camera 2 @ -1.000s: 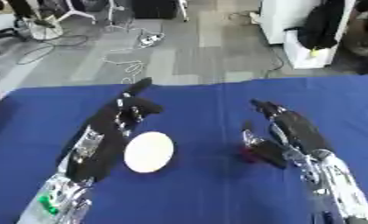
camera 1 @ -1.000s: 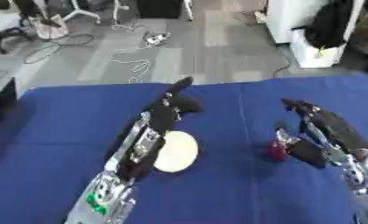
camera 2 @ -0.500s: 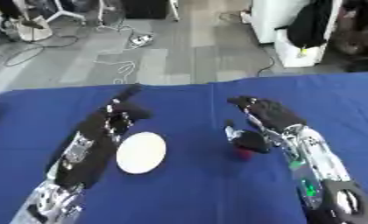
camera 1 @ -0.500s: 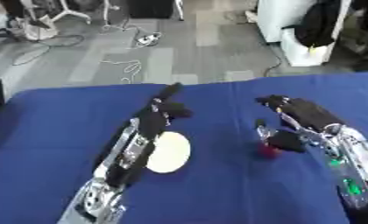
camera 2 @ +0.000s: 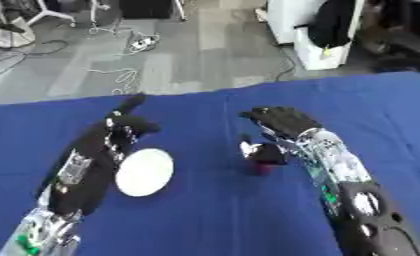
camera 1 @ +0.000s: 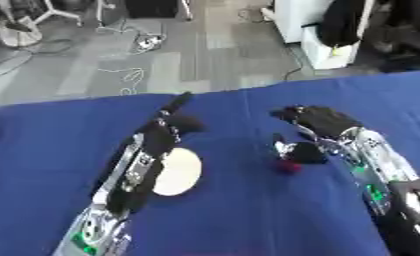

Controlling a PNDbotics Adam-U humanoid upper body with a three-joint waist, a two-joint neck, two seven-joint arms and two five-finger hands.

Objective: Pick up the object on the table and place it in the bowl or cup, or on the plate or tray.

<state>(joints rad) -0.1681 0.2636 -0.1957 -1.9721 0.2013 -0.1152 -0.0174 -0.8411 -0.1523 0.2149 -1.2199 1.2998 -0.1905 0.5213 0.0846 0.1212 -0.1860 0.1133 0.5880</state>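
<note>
The small red object (camera 1: 289, 167), at three o'clock from the white plate (camera 1: 178, 171) on the blue-clothed bench (camera 1: 248, 215), looks light and best pinched across its sides; the right hand (camera 1: 317, 127) curls over it, grip uncertain, the left hand (camera 1: 165, 132) open, office floor (camera 1: 161, 60) beyond.

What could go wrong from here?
1. The right hand hangs over the small red object, thumb close beside it; a poor close could knock it away across the blue table.
2. The left hand and forearm hover just left of the white plate, so they may block the drop.
</note>
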